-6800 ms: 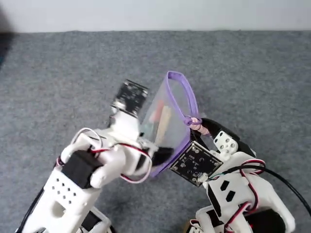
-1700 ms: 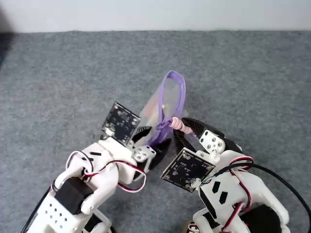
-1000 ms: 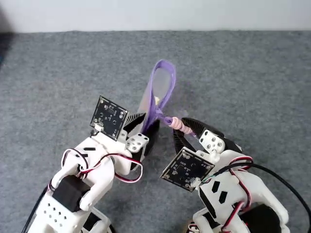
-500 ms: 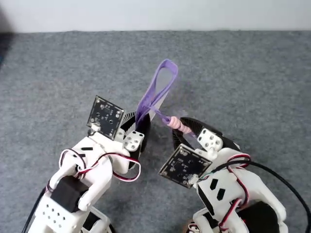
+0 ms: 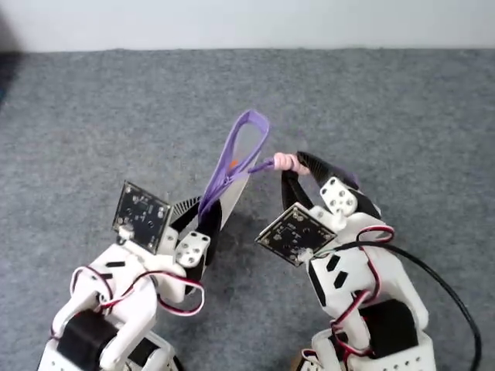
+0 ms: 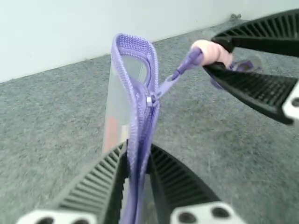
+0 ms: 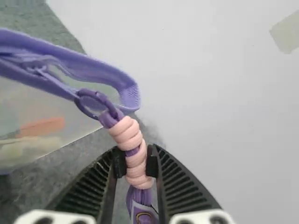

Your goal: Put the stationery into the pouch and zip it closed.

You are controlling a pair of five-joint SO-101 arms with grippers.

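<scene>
**A:** what's the pouch [image 5: 230, 188] doing?

**B:** It's clear plastic with a purple zip, held upright and edge-on. The left hand [image 6: 138, 150] is pinching the zip's near end. The zip's shut from there up to the slider [image 6: 149, 99], and past that it's a gaping loop.

**A:** and the stationery [image 7: 41, 126]?

**B:** It's inside. You can see an orange piece and a pale stick through the plastic. The pink coiled pull [image 7: 131, 142] is clamped in the right hand [image 7: 133, 161].

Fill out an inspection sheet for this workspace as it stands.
Surface: grey mat.
Job's things: clear pouch held edge-up between the arms, zip closed partway, far end open; stationery inside.
Clutter: nothing seen.
Grippers: left gripper, jaws shut on the pouch's near end; right gripper, jaws shut on the pink zip pull.
Cables: black cable trailing from the right arm.
Surroundings: white wall behind the table.
</scene>
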